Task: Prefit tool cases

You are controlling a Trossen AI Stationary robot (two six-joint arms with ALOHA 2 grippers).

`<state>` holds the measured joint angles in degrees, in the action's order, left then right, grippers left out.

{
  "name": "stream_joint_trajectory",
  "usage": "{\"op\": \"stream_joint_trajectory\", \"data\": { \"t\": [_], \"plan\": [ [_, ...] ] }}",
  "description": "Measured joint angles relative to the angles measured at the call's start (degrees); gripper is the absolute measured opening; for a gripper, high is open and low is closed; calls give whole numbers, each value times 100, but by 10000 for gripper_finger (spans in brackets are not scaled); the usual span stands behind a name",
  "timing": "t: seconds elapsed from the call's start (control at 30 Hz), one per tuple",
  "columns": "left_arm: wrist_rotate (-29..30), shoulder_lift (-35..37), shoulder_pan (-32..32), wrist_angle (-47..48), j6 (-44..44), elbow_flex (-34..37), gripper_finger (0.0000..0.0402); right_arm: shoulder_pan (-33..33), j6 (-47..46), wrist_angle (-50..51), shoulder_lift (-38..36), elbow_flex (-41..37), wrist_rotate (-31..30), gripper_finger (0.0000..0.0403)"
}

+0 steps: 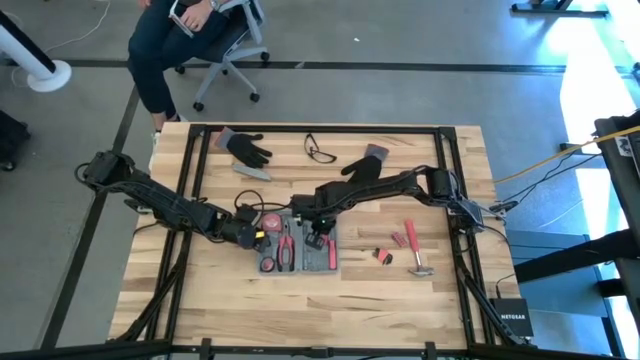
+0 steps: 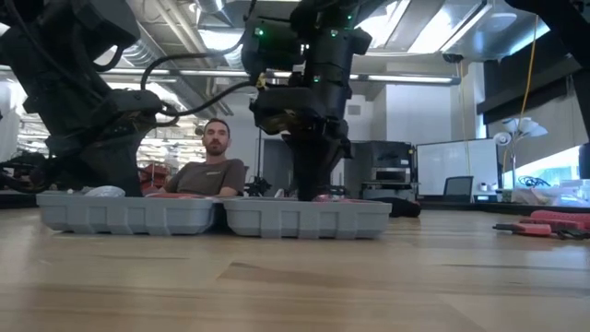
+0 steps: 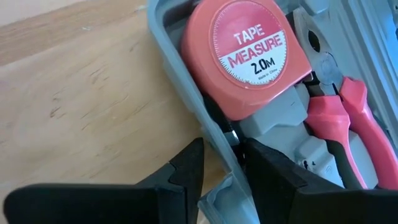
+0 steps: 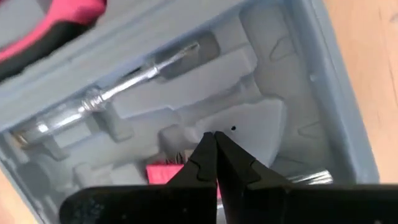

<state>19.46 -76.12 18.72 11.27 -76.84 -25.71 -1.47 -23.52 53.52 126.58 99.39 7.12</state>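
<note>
The blue-grey tool case [image 1: 297, 248] lies open and flat on the table, its two halves side by side [image 2: 212, 217]. Its left half holds a red tape measure [image 3: 249, 56] and red-handled pliers [image 3: 348, 124]. A clear-handled screwdriver [image 4: 124, 87] lies in a recess of the right half. My left gripper [image 1: 255, 235] is at the case's left edge [image 3: 224, 165], part open astride its wall. My right gripper [image 1: 318, 236] points down into the right half, fingers shut [image 4: 215, 142], beside a small red piece [image 4: 165, 171]. My left gripper straddles the case's left side wall [image 3: 227, 177], one finger [image 3: 186, 171] outside it over the table and the other [image 3: 267, 168] inside beside the tape measure. It comes slanting from the table's left. The case stays flat on the table. My right gripper's shut tips stand over a moulded recess [image 4: 261, 124]; whether they touch the case or the red piece, I cannot tell.
Two black gloves [image 1: 250, 148] [image 1: 365, 165], glasses [image 1: 320, 150] and a small grey bar [image 1: 252, 172] lie toward the far edge. A red hammer [image 1: 415, 250] and small red parts [image 1: 385, 255] lie right of the case. A person sits beyond the far edge [image 2: 214, 166].
</note>
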Motion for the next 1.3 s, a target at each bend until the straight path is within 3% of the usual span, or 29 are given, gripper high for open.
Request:
{"op": "stream_joint_trajectory", "data": {
  "t": [0.27,0.47,0.7,0.87,1.0,1.13,1.3],
  "plan": [
    [63,-2,0,28,-104,0,106,-39,143,102,-31,-5,-106,0],
    [73,-2,0,33,-130,0,106,14,183,69,-52,490,-446,0],
    [70,-2,4,33,-73,0,106,135,695,1113,-165,668,-410,0],
    [11,-2,4,30,54,0,106,246,718,1023,-594,79,348,0],
    [-174,0,4,8,139,0,106,418,430,580,-1013,-504,514,0],
    [-254,0,-57,1,461,-1,106,546,253,-175,-1165,-897,1723,0],
    [-389,2,-159,-17,653,-4,106,412,-178,-399,-993,-1053,1798,8]
  ]
}}
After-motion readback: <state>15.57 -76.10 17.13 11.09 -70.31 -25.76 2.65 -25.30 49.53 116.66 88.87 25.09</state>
